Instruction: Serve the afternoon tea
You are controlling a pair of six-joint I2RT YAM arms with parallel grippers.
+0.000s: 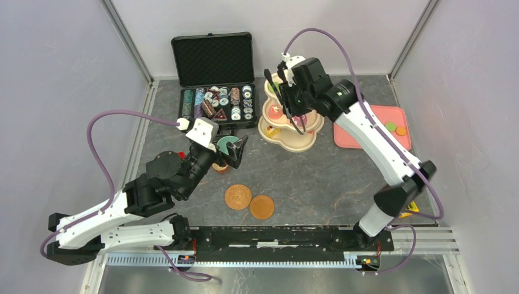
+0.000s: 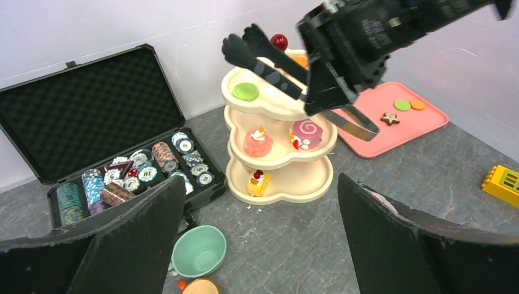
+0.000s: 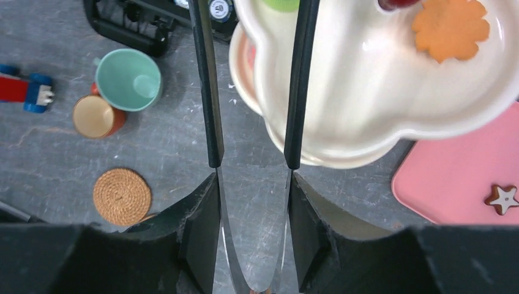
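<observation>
The cream three-tier stand (image 1: pixel 287 125) holds small pastries: a green disc (image 2: pixel 245 92) and an orange flower cookie (image 3: pixel 450 27) on top, a pink cake (image 2: pixel 258 143) and a swirl cake (image 2: pixel 306 131) in the middle, a yellow roll (image 2: pixel 257 182) at the bottom. My right gripper (image 3: pixel 252 208) is shut on black-tipped metal tongs (image 2: pixel 269 58). The tong tips stand apart over the top tier, by the green disc. My left gripper (image 2: pixel 260 205) hangs open above the teal cup (image 2: pixel 198 250) and the brown cup (image 2: pixel 200 286). Two round brown saucers (image 1: pixel 238 196) (image 1: pixel 262 207) lie nearer the arm bases.
An open black case of poker chips (image 1: pixel 217 101) stands at the stand's left. A pink tray (image 1: pixel 373 125) at the right carries a star cookie (image 2: pixel 389 117) and two round discs. A red toy car (image 3: pixel 21 89) lies by the cups. A yellow brick (image 2: pixel 502 182) lies far right.
</observation>
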